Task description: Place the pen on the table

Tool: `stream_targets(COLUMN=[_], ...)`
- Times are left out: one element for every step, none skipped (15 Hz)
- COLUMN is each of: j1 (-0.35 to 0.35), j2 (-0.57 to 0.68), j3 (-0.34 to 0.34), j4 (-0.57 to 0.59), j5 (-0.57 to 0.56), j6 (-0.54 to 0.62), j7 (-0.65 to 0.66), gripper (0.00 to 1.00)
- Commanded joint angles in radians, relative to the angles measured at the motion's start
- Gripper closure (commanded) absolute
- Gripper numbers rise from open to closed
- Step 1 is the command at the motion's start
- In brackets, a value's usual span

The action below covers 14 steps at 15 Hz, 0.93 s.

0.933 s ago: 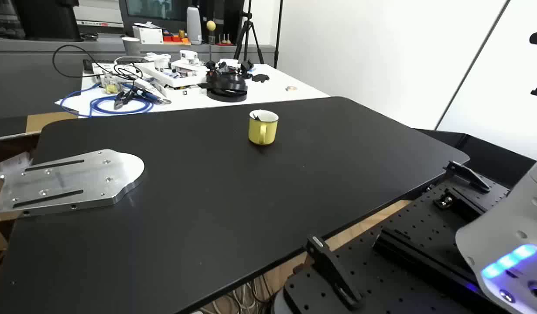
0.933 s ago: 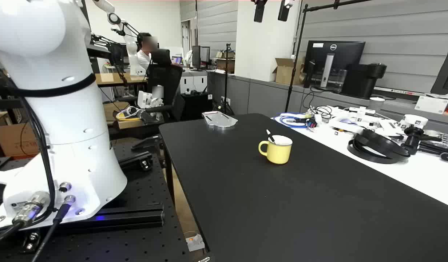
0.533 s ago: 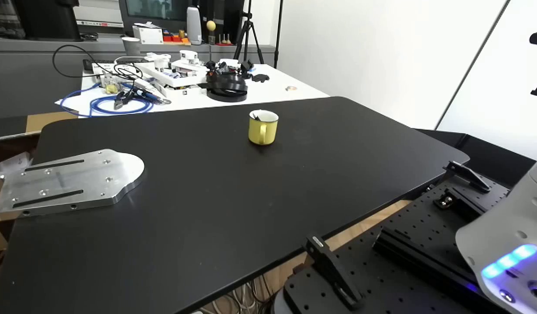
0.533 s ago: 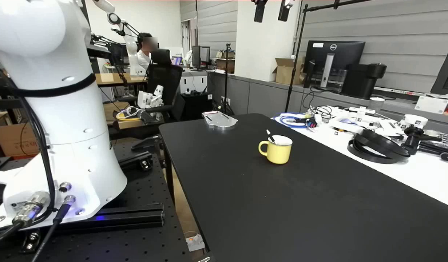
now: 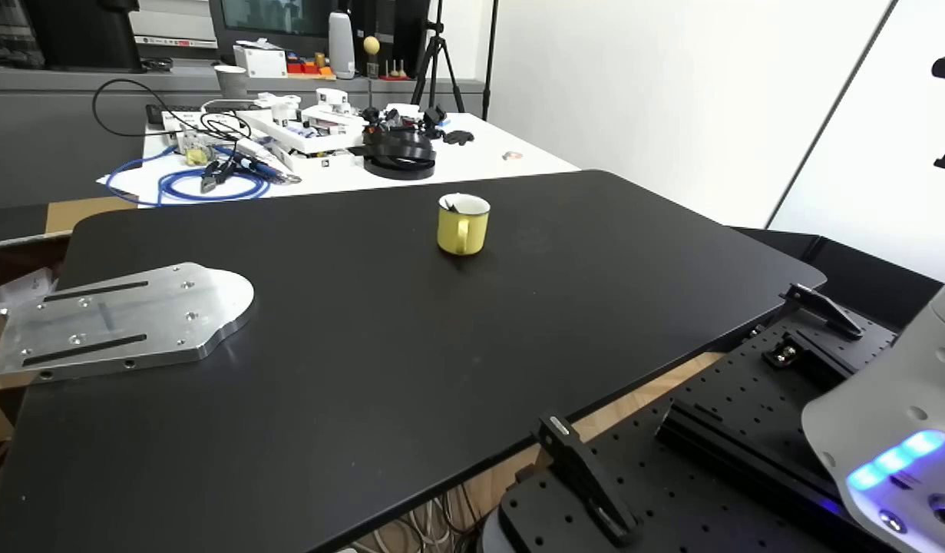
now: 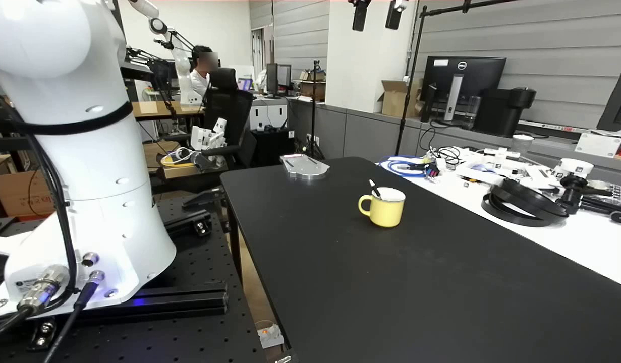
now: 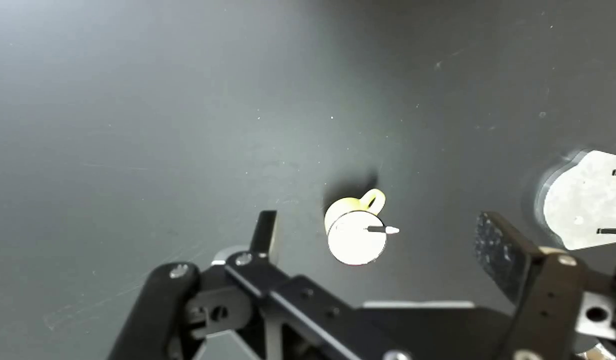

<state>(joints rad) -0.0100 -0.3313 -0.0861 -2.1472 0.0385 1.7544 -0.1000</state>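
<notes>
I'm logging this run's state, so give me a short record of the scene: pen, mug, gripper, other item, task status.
pen: tilted inside the mug, pale end past the rim
mug: yellow, upright on the black table
gripper: open, holding nothing; fingers at the top edge of exterior view 2, outside exterior view 1
other item: silver slotted plate at the table's edge
task status: pen not yet on the table

In an exterior view, a yellow mug (image 5: 463, 226) stands toward the far edge of the table (image 5: 326, 415); coiled blue cable (image 5: 203, 198) lies beyond; a metal plate (image 5: 127, 313) overhangs the left edge.
</notes>
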Motion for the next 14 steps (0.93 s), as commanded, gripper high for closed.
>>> stream_targets(j1=[-0.009, -0.009, -0.009, -0.009, -0.009, -0.009, -0.009, -0.009, -0.009, -0.009, -0.009, -0.012, -0.014, -0.017], j2=[0.001, 0.001, 0.001, 0.001, 0.001, 0.001, 0.001, 0.001, 0.001, 0.001, 0.012, 0.032, 0.054, 0.08], j3=[0.008, 0.008, 0.008, 0.008, 0.008, 0.008, 0.008, 0.008, 0.008, 0.008, 0.007, 0.01, 0.01, 0.011], j4=[0.002, 0.002, 0.002, 0.002, 0.002, 0.002, 0.002, 0.002, 0.002, 0.002, 0.012, 0.025, 0.04, 0.053], j5=[0.003, 0.003, 0.003, 0.003, 0.003, 0.003, 0.003, 0.003, 0.003, 0.003, 0.0, -0.004, -0.006, -0.007], j6=[-0.002, -0.002, -0.002, -0.002, -0.002, -0.002, -0.002, -0.002, -0.002, -0.002, -0.008, -0.004, -0.003, 0.004], j7=[-0.002, -0.002, -0.002, -0.002, -0.002, -0.002, -0.002, -0.002, -0.002, -0.002, -0.006, 0.012, 0.019, 0.029], gripper=[0.0, 0.0, 0.0, 0.0, 0.0, 0.0, 0.0, 0.0, 0.0, 0.0, 0.0, 0.0, 0.0, 0.0])
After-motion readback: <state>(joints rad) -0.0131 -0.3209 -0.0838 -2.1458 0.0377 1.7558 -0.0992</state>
